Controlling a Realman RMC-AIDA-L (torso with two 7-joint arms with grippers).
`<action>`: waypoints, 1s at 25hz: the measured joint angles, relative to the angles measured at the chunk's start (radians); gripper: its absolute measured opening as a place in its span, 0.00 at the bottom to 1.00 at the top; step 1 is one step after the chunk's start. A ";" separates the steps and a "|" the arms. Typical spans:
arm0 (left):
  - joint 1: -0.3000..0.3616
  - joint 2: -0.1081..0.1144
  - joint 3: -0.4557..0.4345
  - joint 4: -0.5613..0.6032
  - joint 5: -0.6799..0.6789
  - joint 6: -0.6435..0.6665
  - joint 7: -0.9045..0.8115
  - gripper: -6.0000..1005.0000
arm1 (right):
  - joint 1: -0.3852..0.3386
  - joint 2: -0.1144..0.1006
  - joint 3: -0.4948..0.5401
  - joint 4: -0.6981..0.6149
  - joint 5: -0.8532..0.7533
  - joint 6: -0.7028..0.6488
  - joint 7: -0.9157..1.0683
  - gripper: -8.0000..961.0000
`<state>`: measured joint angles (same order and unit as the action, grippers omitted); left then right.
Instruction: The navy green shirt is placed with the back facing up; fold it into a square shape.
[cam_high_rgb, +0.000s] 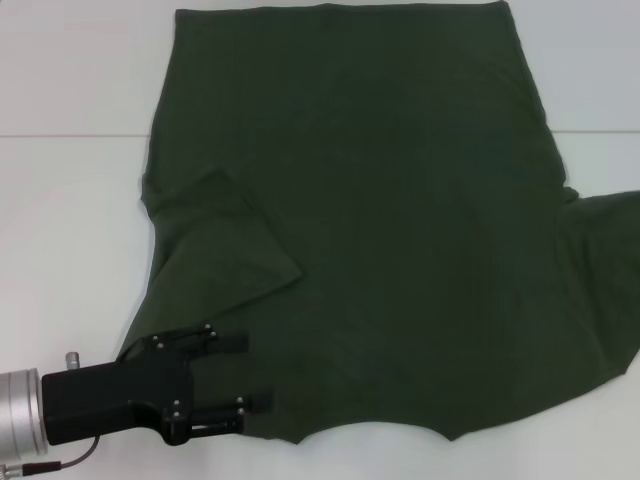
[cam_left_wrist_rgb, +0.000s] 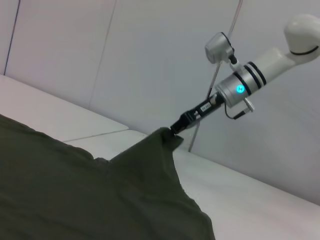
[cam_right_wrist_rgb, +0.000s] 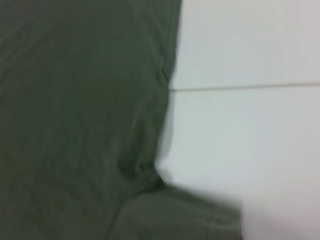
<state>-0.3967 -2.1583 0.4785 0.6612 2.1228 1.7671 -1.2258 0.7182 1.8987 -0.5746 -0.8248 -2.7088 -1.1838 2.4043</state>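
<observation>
Fabric covers most of the white tabletop (cam_high_rgb: 60, 90): the navy green shirt (cam_high_rgb: 400, 230) lies spread flat, plain side up, hem at the far edge and neckline at the near edge.

At the near left, the left hand (cam_high_rgb: 245, 373) rests at the shirt's near left corner, its two black fingers (cam_high_rgb: 225, 343) spread apart and pointing right over the cloth. Nothing visible sits between them, so it appears open and holding nothing. Just beyond it, the left sleeve (cam_high_rgb: 225, 235) is already turned inward, lying as a flap on the body of the shirt. That looks like the first fold made.

Across the middle, the back panel is smooth with only faint creases.

At the right, the right sleeve (cam_high_rgb: 600, 270) still juts outward, unfolded. In the left wrist view the right hand (cam_left_wrist_rgb: 176, 129) meets a raised peak of cloth at that sleeve's tip, well apart from the left hand; it seems pinched onto the fabric, though the fingers themselves cannot be made out clearly.

By my judgement the task is early: one sleeve is in, the other is about to go, and the lengthwise folds into a square remain.

No lettering, brand or label can be read anywhere on the visible side.
</observation>
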 joint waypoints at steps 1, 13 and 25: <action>0.000 0.000 0.000 0.000 0.000 0.000 0.000 0.82 | 0.006 0.000 -0.003 -0.002 0.000 -0.001 0.000 0.02; -0.004 0.002 0.004 0.001 0.000 -0.004 0.000 0.82 | 0.107 0.023 -0.075 0.001 -0.001 -0.008 -0.002 0.02; -0.004 0.003 0.007 0.001 0.002 -0.004 0.000 0.82 | 0.210 0.102 -0.288 0.025 -0.010 0.009 0.070 0.02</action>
<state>-0.4011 -2.1553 0.4857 0.6621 2.1251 1.7634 -1.2256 0.9277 2.0007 -0.8627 -0.8003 -2.7189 -1.1748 2.4738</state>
